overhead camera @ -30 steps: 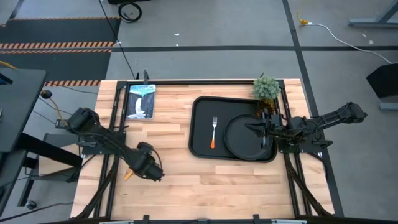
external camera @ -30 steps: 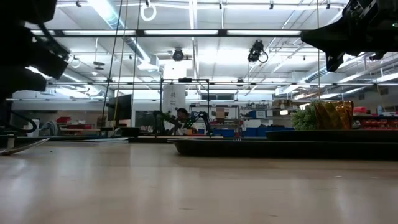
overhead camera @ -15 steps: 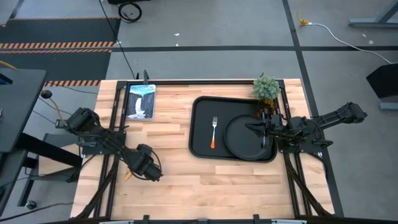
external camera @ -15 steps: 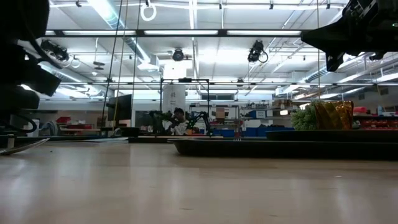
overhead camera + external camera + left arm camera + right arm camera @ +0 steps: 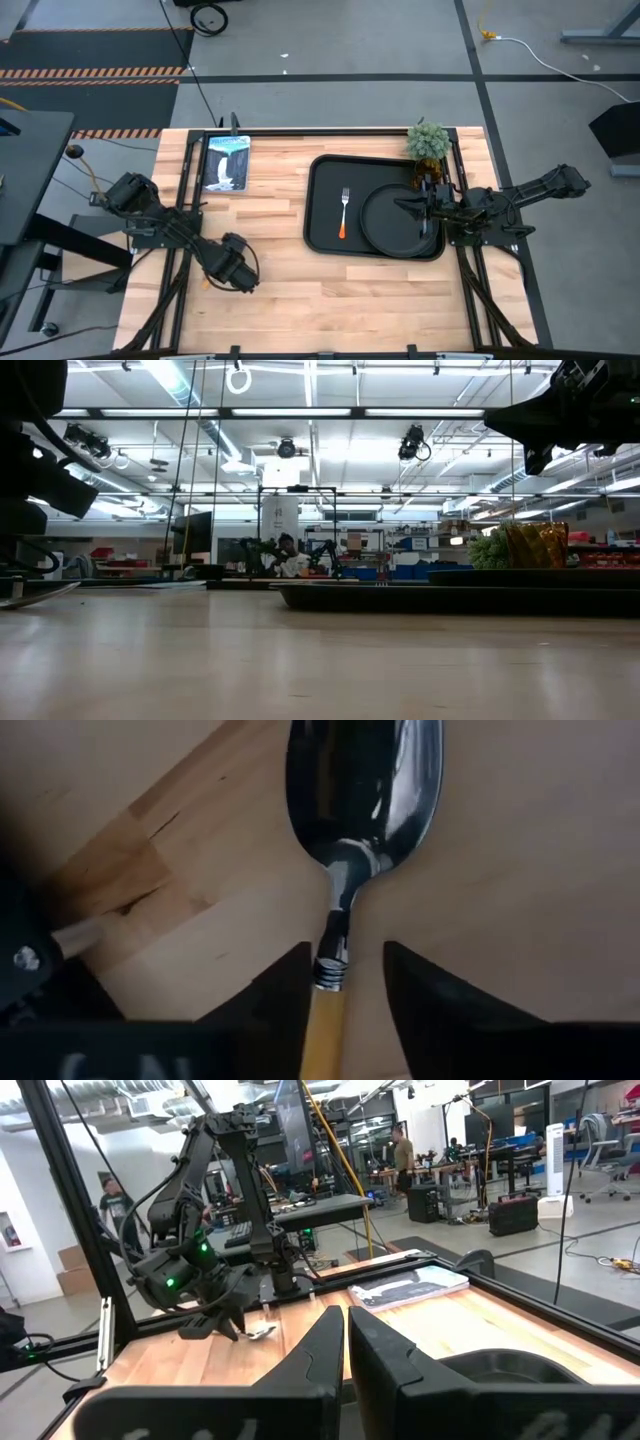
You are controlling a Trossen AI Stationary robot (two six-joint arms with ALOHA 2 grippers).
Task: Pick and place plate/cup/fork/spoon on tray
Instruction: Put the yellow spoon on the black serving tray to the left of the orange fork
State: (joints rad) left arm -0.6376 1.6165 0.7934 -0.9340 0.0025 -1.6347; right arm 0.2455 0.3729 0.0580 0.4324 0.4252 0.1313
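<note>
Bare bench (image 5: 290, 270) at lower centre. Left gripper (image 5: 343, 982), part open, straddles the spoon (image 5: 355, 830) handle; right gripper (image 5: 346, 1342) nearly clenched, empty.

A light wooden tabletop (image 5: 280, 300) of jointed planks stands on a grey concrete floor (image 5: 350, 40). Orange-and-black hazard stripes (image 5: 90, 72) mark the floor beyond its far left corner, and a white cable (image 5: 545, 52) trails across the floor at far right. Behind the table opens a large workshop hall lit by long ceiling strip lights (image 5: 300, 412), with shelves and equipment along the back. A person (image 5: 112, 1205) stands in the room.
</note>
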